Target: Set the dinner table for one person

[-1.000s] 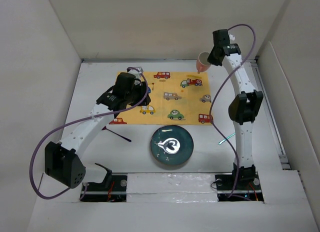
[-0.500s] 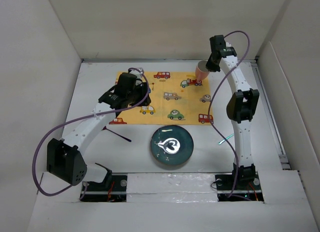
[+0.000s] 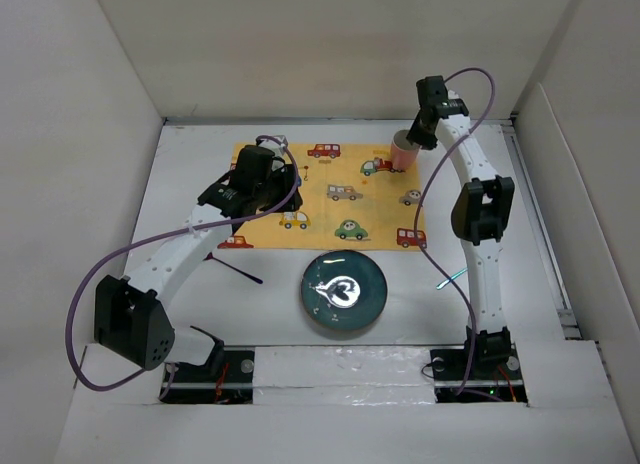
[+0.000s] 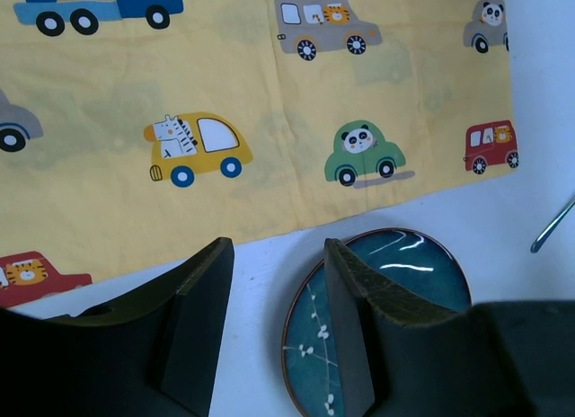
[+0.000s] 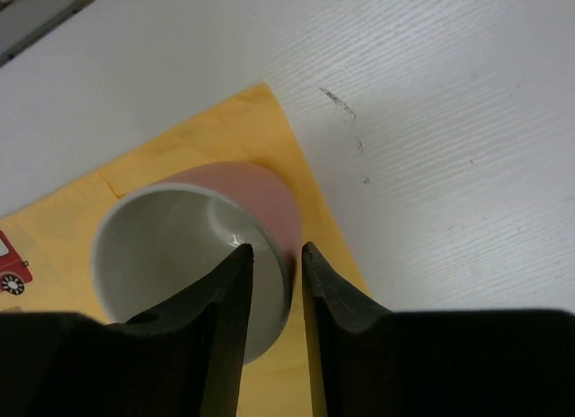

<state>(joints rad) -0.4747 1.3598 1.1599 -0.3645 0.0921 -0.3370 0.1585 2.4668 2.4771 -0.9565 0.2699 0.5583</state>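
The white dinner table [image 3: 180, 184] bears a yellow placemat [image 3: 330, 194] printed with cartoon cars. My right gripper [image 3: 416, 134] is opening at the rim of a pink cup [image 3: 403, 152], one finger inside and one outside. In the right wrist view the cup [image 5: 193, 264] stands upright on the mat's far right corner [image 5: 260, 111], between the tips of my gripper [image 5: 277, 249]. My left gripper [image 3: 245, 184] is open and empty over the mat's left part. In the left wrist view its tips [image 4: 274, 246] hang above bare table beside a dark teal plate [image 4: 386, 282].
The teal plate [image 3: 345, 292] lies on the table in front of the mat's near edge. A dark thin utensil [image 3: 235, 267] lies to the plate's left. A teal-handled utensil [image 3: 452, 278] lies to its right, also in the left wrist view [image 4: 552, 224]. White walls stand on three sides.
My right gripper has carried the pink cup down and a little left, from above the table's far edge onto the mat's far right corner. The left arm has barely moved.
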